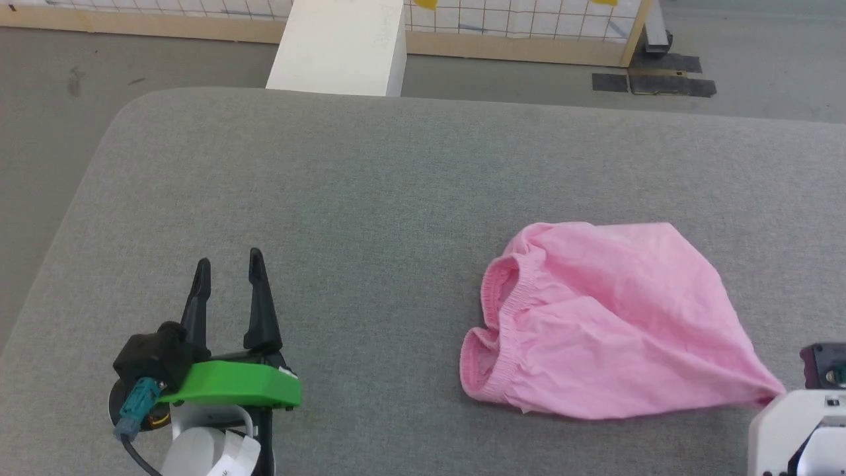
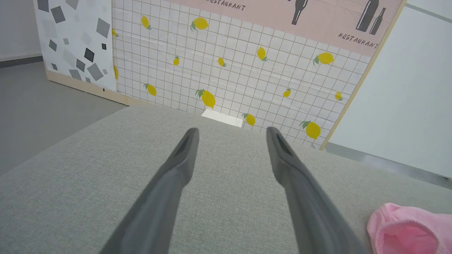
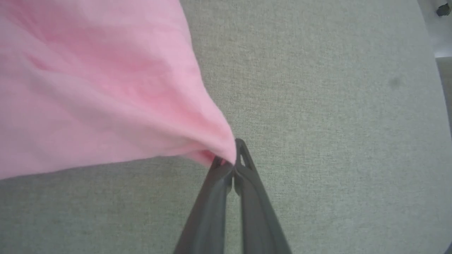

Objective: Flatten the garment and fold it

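garment: cut off left, top | its corner: hidden between jaws

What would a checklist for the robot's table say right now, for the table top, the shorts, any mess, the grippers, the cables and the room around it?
Surface: grey cloth-covered table, flat, with a rounded corner.
Job's things: pink shorts, crumpled and not folded, waistband toward the robot's left, one corner stretched to a point.
Clutter: nothing seen.
Grippers: left gripper open over bare table, apart from the shorts; right gripper shut on the stretched corner of the shorts.
Cables: black cable with a teal plug at the left wrist.
Surroundings: grey floor, white block behind the table, lemon-patterned wall panel.
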Robot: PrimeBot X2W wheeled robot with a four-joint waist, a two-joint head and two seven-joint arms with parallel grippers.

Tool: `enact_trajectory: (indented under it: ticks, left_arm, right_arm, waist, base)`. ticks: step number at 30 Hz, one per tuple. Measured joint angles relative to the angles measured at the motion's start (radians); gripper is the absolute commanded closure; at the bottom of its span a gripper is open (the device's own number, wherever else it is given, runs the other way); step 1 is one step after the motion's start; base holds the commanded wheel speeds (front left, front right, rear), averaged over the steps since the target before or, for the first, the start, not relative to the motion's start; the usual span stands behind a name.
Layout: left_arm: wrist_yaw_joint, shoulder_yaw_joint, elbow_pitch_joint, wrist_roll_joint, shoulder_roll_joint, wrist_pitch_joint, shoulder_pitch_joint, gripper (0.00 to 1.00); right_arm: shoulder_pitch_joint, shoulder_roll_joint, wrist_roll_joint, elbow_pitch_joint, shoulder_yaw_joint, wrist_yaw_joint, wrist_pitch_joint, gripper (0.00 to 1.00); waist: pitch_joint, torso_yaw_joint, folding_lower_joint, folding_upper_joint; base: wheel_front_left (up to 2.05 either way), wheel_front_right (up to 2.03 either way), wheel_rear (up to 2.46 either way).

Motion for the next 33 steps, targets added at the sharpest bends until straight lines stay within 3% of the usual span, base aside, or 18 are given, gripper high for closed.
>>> enact_trajectory:
  ticks: [1, 2, 3, 7, 12, 17, 25, 33]
  left_arm:
    - [0.0, -0.001, 0.002, 0.001, 0.0, 0.0, 0.0, 0.0]
    - [-0.001, -0.001, 0.004, 0.003, 0.0, 0.0, 0.0, 0.0]
    - [-0.002, -0.002, 0.005, 0.007, 0.0, 0.0, 0.0, 0.0]
    - [-0.009, -0.002, 0.011, 0.027, 0.0, 0.0, 0.006, 0.0]
    - [-0.019, -0.013, 0.014, 0.027, 0.0, 0.0, 0.01, 0.0]
    - [-0.037, -0.088, 0.014, 0.027, 0.0, 0.0, 0.005, 0.0]
    - [-0.107, -0.356, 0.181, 0.041, -0.004, 0.037, -0.128, 0.0]
    - [-0.132, -0.533, 0.353, -0.043, -0.004, 0.338, -0.353, 0.0]
  right_arm:
    - [0.004, 0.0, 0.012, 0.018, -0.004, 0.0, -0.001, 1.0]
    - [0.006, 0.0, 0.026, 0.036, -0.009, 0.0, -0.012, 0.7]
    - [0.006, 0.0, 0.04, 0.048, -0.011, 0.0, -0.033, 0.0]
    - [0.003, 0.0, 0.104, 0.074, -0.025, 0.0, -0.159, 0.0]
    - [-0.018, -0.001, 0.121, 0.058, -0.01, 0.0, -0.406, 0.0]
    - [-0.053, 0.0, 0.139, 0.03, 0.04, 0.0, -0.597, 0.0]
    - [-0.056, 0.0, 0.151, 0.04, 0.117, 0.0, -0.716, 0.0]
    - [-0.067, 0.0, 0.176, 0.055, 0.158, 0.0, -0.728, 0.0]
  waist:
    - [-0.002, -0.002, 0.0, 0.0]
    - [-0.003, -0.004, 0.0, 0.0]
    - [-0.006, -0.005, 0.0, 0.0]
    - [-0.017, -0.015, 0.0, 0.0]
    - [-0.031, -0.033, 0.0, 0.0]
    - [-0.039, -0.059, 0.0, 0.0]
    - [-0.035, -0.096, 0.0, 0.0]
    - [-0.015, -0.129, 0.0, 0.0]
  base:
    - [0.0, 0.0, 0.0]
    - [0.0, 0.0, 0.0]
    - [0.0, 0.0, 0.0]
    - [0.0, 0.0, 0.0]
    - [0.0, 0.0, 0.0]
    - [0.0, 0.0, 0.0]
    - [0.0, 0.0, 0.0]
    - [0.0, 0.0, 0.0]
